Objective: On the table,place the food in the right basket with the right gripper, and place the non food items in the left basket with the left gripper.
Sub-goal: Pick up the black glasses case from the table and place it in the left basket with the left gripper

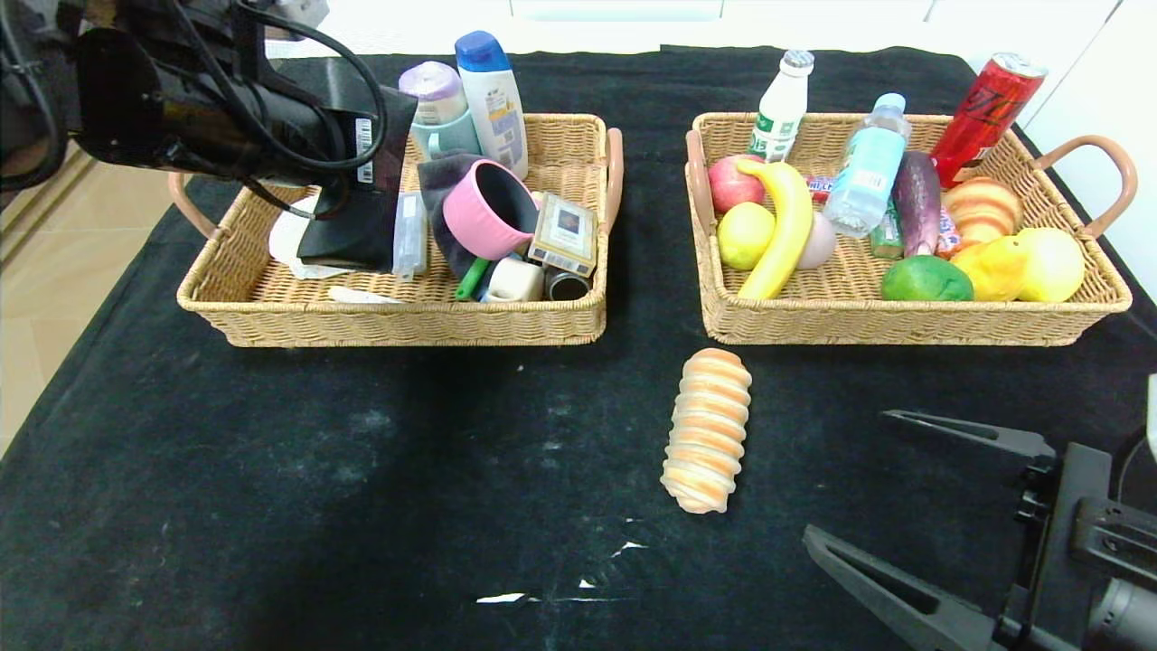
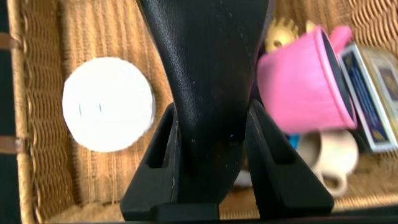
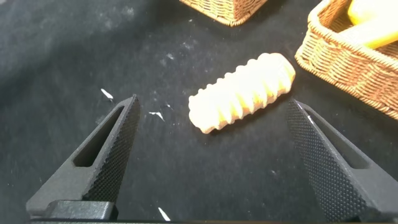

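A ridged orange-and-cream bread roll (image 1: 707, 430) lies on the black table (image 1: 362, 479) in front of the right basket (image 1: 904, 330). My right gripper (image 1: 845, 475) is open and empty, low over the table just right of the roll; in the right wrist view the roll (image 3: 242, 92) lies just beyond the fingertips of the gripper (image 3: 212, 102). My left gripper (image 1: 339, 185) is shut on the black glasses case (image 1: 348, 226) and holds it over the left basket (image 1: 407, 325). The pink saucepan (image 1: 484, 212) and card box (image 1: 565, 233) lie in that basket. The banana (image 1: 786, 226) and water bottle (image 1: 866, 172) lie in the right basket.
The left basket also holds bottles, a mug and a white round lid (image 2: 107, 104). The right basket holds fruit, a red can (image 1: 985, 104) and a white bottle (image 1: 782, 104). Small white specks dot the cloth near the front.
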Robot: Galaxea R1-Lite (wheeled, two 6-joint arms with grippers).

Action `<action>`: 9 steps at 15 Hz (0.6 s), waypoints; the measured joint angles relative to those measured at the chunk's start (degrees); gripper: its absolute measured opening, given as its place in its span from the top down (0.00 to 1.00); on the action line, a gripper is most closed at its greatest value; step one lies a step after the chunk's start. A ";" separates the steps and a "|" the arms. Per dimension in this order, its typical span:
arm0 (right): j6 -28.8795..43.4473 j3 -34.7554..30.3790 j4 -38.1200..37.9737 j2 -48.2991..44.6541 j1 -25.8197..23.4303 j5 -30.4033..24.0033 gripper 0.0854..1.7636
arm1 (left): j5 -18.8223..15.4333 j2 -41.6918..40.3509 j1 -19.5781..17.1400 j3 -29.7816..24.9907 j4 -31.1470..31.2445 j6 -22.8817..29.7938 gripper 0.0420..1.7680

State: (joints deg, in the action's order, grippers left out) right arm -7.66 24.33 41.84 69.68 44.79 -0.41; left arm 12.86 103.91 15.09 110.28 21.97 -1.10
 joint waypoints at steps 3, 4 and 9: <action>0.00 0.09 0.02 -0.44 0.00 0.00 0.03 | 0.65 1.51 -0.11 0.50 -1.88 -0.30 0.65; -0.02 0.09 0.00 -0.48 0.00 -0.02 0.03 | 0.80 1.73 -0.22 0.52 -2.02 -0.48 0.65; -0.02 0.11 0.00 -0.56 0.00 0.00 0.03 | 0.91 2.27 -0.63 0.23 -2.05 -0.50 0.65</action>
State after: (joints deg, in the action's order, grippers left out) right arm -7.68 24.44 41.84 69.12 44.79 -0.41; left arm 13.78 106.18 14.46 110.51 19.92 -1.60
